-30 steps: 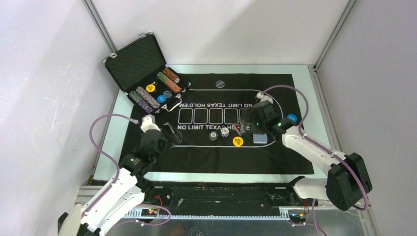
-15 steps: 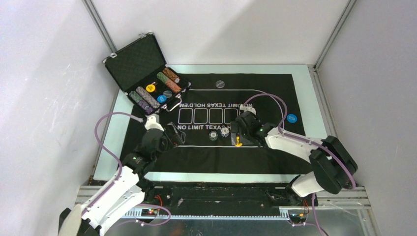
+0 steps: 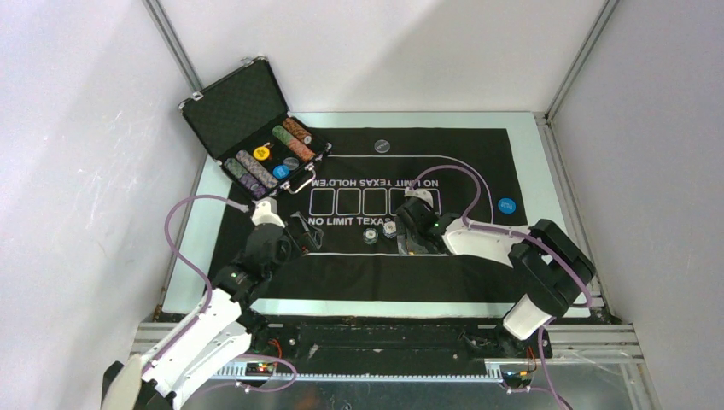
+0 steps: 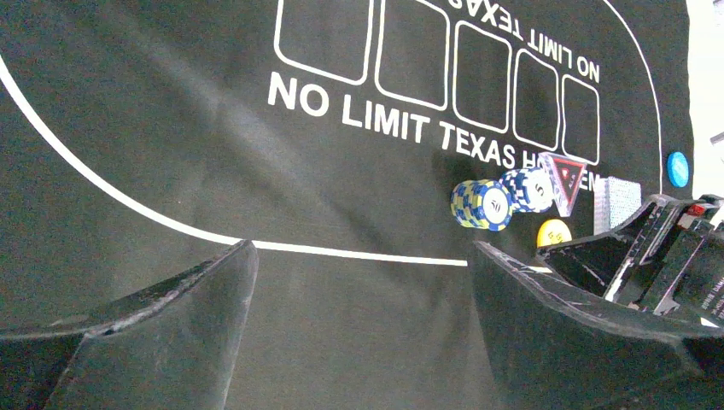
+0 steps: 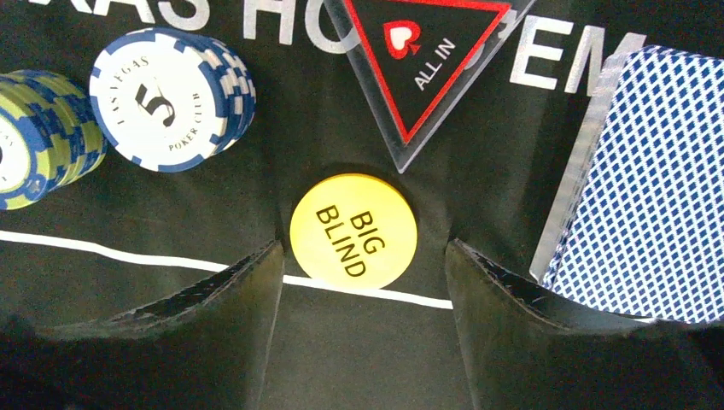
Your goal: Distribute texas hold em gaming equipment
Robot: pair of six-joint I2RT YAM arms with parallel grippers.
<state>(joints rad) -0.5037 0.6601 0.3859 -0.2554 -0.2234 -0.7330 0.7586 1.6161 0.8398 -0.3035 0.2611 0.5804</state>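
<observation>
Open case (image 3: pixel 235 109) holds chip rows (image 3: pixel 294 139). Right hand (image 5: pixel 363 252), low over the mat (image 5: pixel 350 359), spreads wide around the yellow disc (image 5: pixel 353 231); left hand (image 4: pixel 363 252) hovers, equally wide.

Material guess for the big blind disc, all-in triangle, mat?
Big blind disc: looks like opaque yellow plastic, with a smooth matte face and printed black text. All-in triangle: seemingly clear acrylic, since a transparent rim surrounds the red-black print. Mat: likely fabric or felt-topped; it is dull, with soft creases.
</observation>
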